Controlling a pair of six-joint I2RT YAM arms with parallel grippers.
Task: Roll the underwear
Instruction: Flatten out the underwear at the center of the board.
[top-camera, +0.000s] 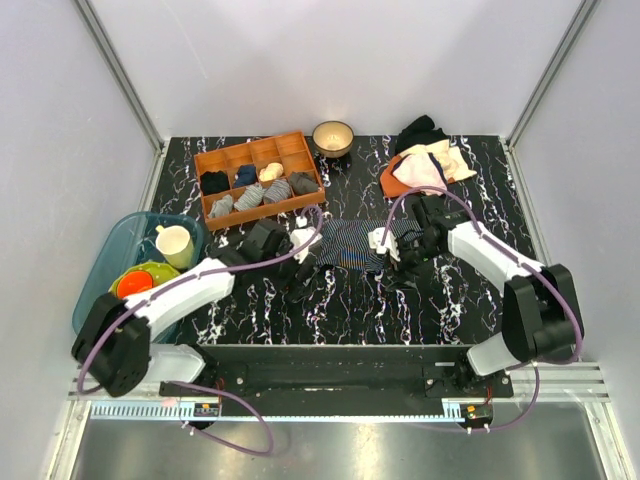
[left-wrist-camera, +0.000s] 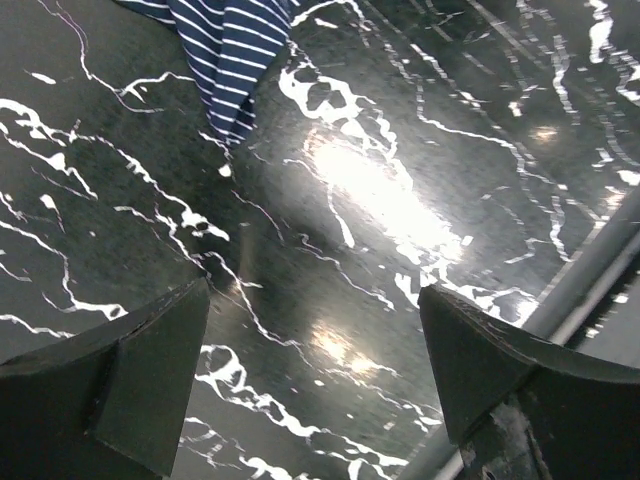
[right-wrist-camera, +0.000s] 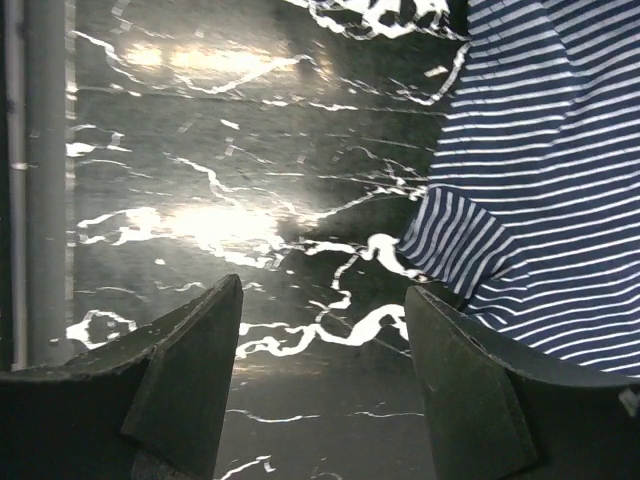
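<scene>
The underwear, navy cloth with fine pale stripes, lies flat on the black marbled table between the two arms. My left gripper stands open at its left end; in the left wrist view a corner of the underwear lies beyond the fingers and only bare table is between them. My right gripper is open at the cloth's right end. In the right wrist view the underwear lies just past the right finger, and nothing is between the jaws.
An orange compartment tray with rolled cloths stands at the back left, a small bowl beside it. Pink, cream and dark garments are piled at the back right. A blue bin with a cup stands at the left.
</scene>
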